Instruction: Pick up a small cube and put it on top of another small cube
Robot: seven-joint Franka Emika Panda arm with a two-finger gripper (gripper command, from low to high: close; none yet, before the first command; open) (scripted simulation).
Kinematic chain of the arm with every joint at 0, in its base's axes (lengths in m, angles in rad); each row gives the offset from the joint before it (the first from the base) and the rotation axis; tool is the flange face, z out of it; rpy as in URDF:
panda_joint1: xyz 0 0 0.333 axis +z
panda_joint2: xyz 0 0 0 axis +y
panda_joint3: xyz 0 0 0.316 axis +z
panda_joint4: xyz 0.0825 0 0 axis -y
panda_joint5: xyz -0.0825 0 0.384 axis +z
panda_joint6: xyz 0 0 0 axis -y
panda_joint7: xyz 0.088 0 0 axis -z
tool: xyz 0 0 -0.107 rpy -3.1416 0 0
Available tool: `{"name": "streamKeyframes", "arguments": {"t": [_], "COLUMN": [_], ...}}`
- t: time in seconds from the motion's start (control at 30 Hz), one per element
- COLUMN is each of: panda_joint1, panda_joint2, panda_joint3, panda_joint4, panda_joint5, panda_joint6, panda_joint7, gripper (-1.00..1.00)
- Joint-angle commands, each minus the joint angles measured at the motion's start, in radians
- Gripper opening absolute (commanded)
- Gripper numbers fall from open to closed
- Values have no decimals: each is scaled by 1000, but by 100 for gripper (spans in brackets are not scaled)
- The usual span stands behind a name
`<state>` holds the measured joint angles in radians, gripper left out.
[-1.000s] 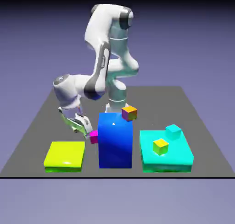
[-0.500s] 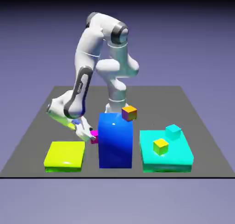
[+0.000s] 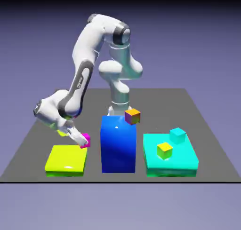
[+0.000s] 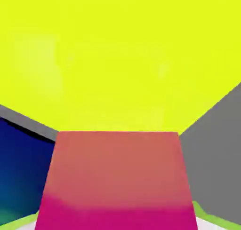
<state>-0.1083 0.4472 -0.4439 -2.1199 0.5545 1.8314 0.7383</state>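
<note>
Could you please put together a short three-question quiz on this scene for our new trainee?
1. True or false: the gripper is shut on the pink cube.
2. What sits on top of the tall blue block? A) an orange-and-purple cube B) a pink cube C) nothing
3. Fill in: in the hand view, the large surface beyond the pink cube is the ____ slab.

Key
1. True; the cube fills the space between the fingers in the hand view.
2. A, the orange-and-purple cube, at the block's back corner.
3. Yellow-green, the slab at the exterior view's left.
</note>
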Motion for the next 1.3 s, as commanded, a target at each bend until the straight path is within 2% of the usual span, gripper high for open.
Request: {"name": "streamKeyframes", "arguments": {"t": [0.0,0.33,0.87,0.93,1.17,1.2,1.27], "panda_joint1": [-7,-81,117,141,101,101,107], "panda_joint2": [10,109,276,280,226,226,234], "panda_joint3": [28,304,883,904,906,906,906], "panda_joint4": [36,399,783,779,533,533,569], "panda_joint5": [-16,-149,-673,-705,-701,-701,-702], "panda_joint6": [-11,-125,-588,-616,-428,-428,-456], "panda_joint7": [-5,-67,244,277,276,276,276], "gripper": [-100,-100,-100,-100,-100,100,100]}}
